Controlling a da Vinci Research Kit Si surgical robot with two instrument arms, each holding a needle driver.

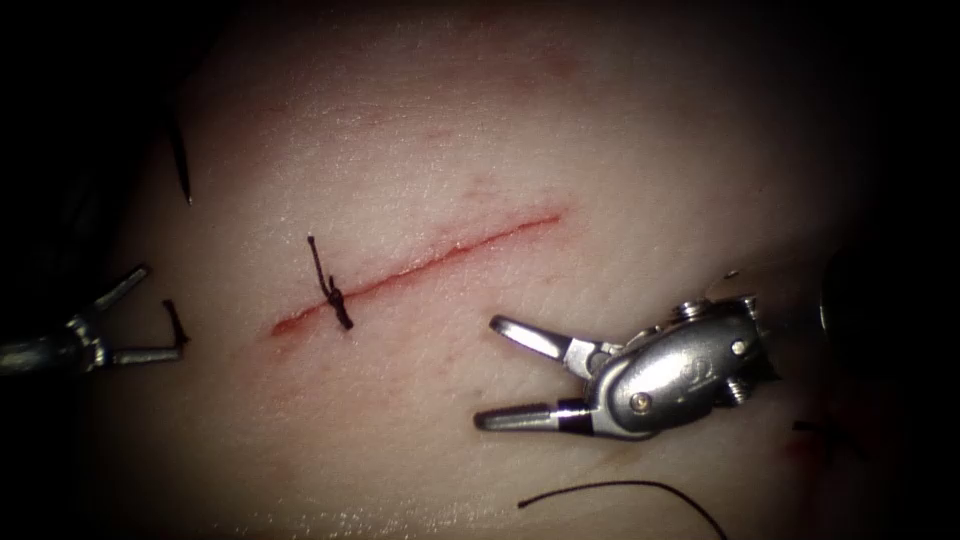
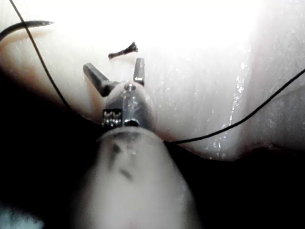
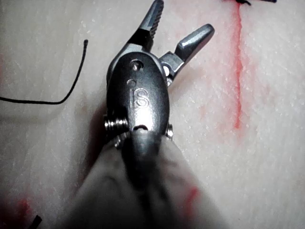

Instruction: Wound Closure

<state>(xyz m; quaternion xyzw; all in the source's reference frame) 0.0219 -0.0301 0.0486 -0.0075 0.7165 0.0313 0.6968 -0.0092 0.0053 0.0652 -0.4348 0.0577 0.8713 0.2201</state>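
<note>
- Tissue lies pale under both tools, with a thin red cut running aslant from lower left to upper right
- Far left of the cut, the needle lies on the tissue near its edge, free of both tools; I cannot tell whether its tip is in the tissue
- Left tool sits at the left edge, jaws spread; a short cut end lies at the tip of its lower jaw, and whether the jaw touches it I cannot tell
- One dark knot crosses the cut near its left end, tails sticking out on either side
- Right tool hovers right of the cut, jaws wide apart and holding nothing
- Loose thread curves over the tissue below the right tool, apart from it
- Red fluid stains the tissue at far right
</note>
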